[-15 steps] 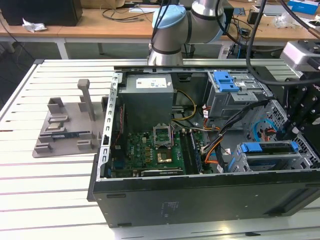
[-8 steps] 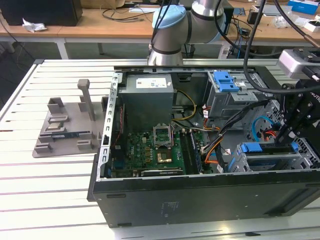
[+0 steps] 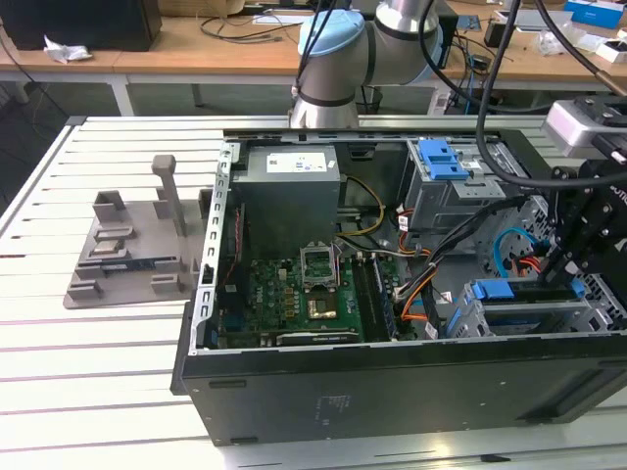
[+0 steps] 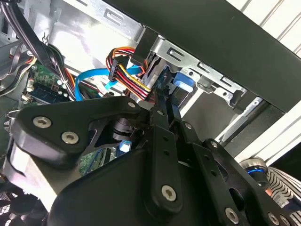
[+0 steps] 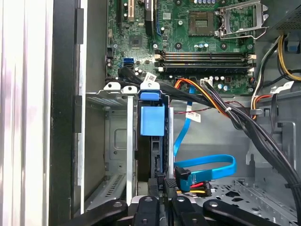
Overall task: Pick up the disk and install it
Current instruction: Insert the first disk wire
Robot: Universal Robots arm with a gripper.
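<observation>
The gripper (image 5: 162, 200) pinches the rear edge of the disk (image 5: 153, 141), which stands edgewise in the drive cage (image 5: 110, 141) at twelve o'clock from the fingers. I judge the installing step nearly finished; seating needs a straight push.

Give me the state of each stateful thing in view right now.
disk: standing on edge in the drive cage slot, blue carrier showing
gripper: at the disk's end, inside the case
computer case: side panel off, interior exposed
CPU socket: open, no cooler fitted
</observation>
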